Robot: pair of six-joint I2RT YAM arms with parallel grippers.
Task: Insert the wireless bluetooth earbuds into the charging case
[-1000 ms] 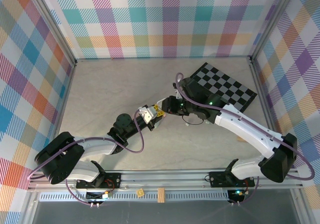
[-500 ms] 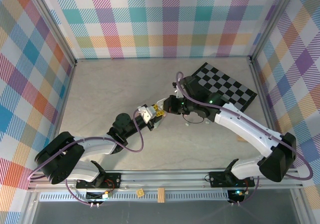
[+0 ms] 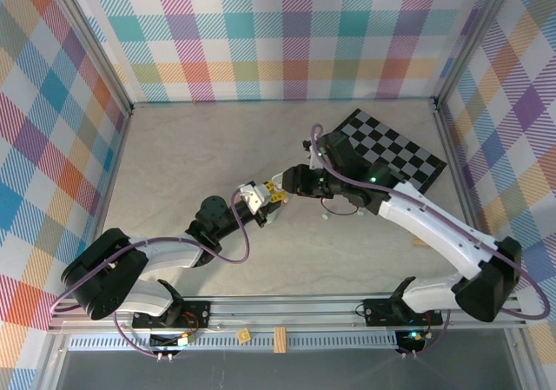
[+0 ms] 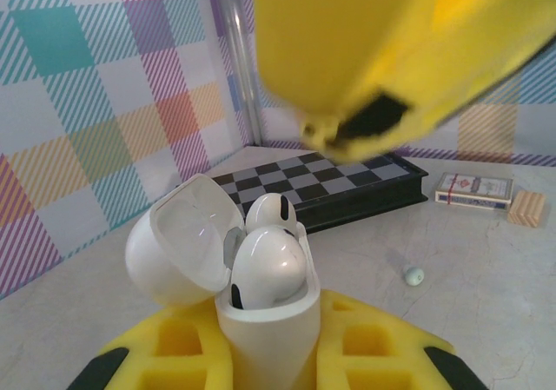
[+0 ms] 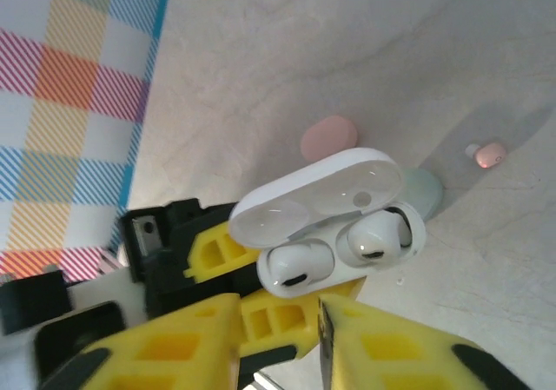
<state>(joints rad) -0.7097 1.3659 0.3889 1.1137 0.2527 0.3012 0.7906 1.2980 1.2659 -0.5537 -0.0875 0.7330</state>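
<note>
Left wrist view, close on an open charging case (image 4: 265,325) with two buds aboard

Shows the case upright, lid swung back, clamped low on its body by the left end effector (image 4: 265,368). Two white wireless bluetooth earbuds (image 4: 268,264) sit in the wells; cannot tell whether fully seated. Also catches a loose mint earbud (image 4: 414,275) on the counter (image 4: 486,320), near a chessboard (image 4: 347,186), card deck (image 4: 473,188) and wooden block (image 4: 527,208).

Looks down, from the right wrist, into both wells past the right end effector (image 5: 278,342), fingers slightly apart and empty. Adds a pink case (image 5: 328,138), a mint case (image 5: 427,190) and a pink earbud (image 5: 491,154) lying beyond.

Judging by looks: feather-light, hard, glossy, prone to squirt out of a pinch. Best taken gently across the bulb, stem aimed down at the well.
</note>
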